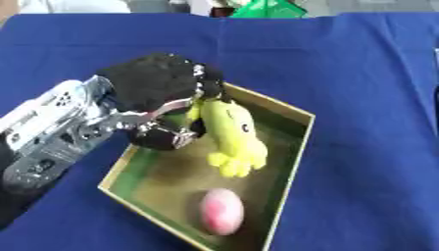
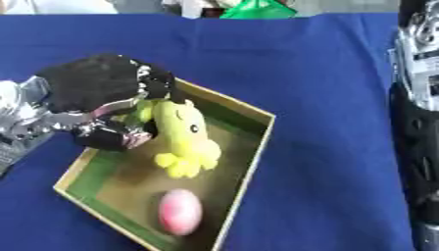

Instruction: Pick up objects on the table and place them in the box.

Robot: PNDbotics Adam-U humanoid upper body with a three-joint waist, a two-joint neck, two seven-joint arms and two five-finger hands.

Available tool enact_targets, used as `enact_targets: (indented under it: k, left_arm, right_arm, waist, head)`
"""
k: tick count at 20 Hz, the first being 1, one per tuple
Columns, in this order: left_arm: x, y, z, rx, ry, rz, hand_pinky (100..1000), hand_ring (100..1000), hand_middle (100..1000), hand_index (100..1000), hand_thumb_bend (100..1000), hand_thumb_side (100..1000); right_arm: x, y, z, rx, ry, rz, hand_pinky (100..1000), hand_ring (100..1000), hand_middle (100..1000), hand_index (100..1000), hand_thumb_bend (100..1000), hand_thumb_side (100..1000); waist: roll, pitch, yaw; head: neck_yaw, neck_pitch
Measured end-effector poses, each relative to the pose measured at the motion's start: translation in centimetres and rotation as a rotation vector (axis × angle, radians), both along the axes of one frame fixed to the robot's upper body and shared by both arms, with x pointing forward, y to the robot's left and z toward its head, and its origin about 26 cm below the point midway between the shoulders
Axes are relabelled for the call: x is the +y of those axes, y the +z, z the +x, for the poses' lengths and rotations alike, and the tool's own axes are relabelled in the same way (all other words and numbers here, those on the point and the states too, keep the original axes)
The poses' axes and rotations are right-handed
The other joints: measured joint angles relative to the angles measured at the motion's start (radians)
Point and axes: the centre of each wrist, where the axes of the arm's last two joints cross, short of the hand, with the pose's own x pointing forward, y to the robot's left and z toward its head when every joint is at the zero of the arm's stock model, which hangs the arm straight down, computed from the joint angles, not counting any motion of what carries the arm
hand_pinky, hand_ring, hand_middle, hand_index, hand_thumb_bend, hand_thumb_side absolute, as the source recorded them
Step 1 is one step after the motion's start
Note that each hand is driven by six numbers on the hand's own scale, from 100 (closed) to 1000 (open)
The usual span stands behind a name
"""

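Right at the bottom of the frame, a pink egg-shaped object (image 1: 221,211) lies inside the box (image 1: 291,164), close to its nearest corner and touching nothing else. Just above it, toward the middle of the picture, a yellow plush toy (image 1: 233,137) with a small dark eye hangs head-up, its stubby legs dangling low over the brown floor of the box; whether they touch the floor, I cannot tell. The box itself is shallow, with pale yellowish walls and a greenish strip along its inner left side, and it sits askew on the blue tablecloth (image 1: 369,98). Moving up to the centre left, the left hand (image 1: 163,98) comes in from the lower left edge on a silver and black arm, its dark back bulging over the far-left corner of the box, fingers curled round the top of the toy and pinching it at the head. Over on the right edge of the right eye view, the right arm (image 2: 420,98) shows as a tall black and silver column; its hand is out of sight. Farthest off, at the top centre, something green (image 1: 270,10) peeks above the cloth.
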Motion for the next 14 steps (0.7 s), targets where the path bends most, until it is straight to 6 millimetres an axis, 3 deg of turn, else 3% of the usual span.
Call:
enact_targets:
  k: [2, 5, 10, 13, 14]
  left_arm:
    - [-0.1, -0.4, -0.1, 0.037, 0.002, 0.033, 464, 633, 732, 823, 303, 199]
    - [-0.2, -0.5, -0.2, 0.073, -0.001, 0.076, 592, 775, 830, 930, 448, 249]
    - [-0.2, 0.1, -1.1, 0.045, -0.003, 0.094, 668, 851, 886, 982, 639, 305]
    - [0.0, 0.4, -1.3, 0.021, 0.006, 0.091, 673, 859, 891, 991, 631, 271]
    - [0.0, 0.4, -1.4, 0.019, 0.008, 0.091, 664, 853, 883, 987, 561, 204]
  right_arm:
    - [0.0, -0.1, 0.0, 0.002, -0.001, 0.0, 738, 915, 651, 835, 750, 1000]
    - [0.0, 0.0, -0.1, 0.0, 0.0, 0.0, 738, 915, 651, 835, 749, 1000]
    - [0.0, 0.0, -0.1, -0.001, -0.001, 0.0, 737, 915, 650, 834, 748, 1000]
    - [-0.1, -0.1, -0.1, 0.002, -0.003, 0.001, 737, 915, 650, 834, 747, 1000]
    - [-0.1, -0.2, -0.1, 0.004, -0.004, 0.002, 737, 915, 649, 834, 746, 1000]
  waist:
    - [0.001, 0.0, 0.001]
    - [0.0, -0.001, 0.002]
    - [0.0, -0.001, 0.007]
    - [0.0, -0.001, 0.009]
    - [0.0, -0.001, 0.009]
  head:
    - [0.0, 0.0]
    - [0.0, 0.002]
    - [-0.001, 0.003]
    - [-0.001, 0.003]
    - [-0.001, 0.003]
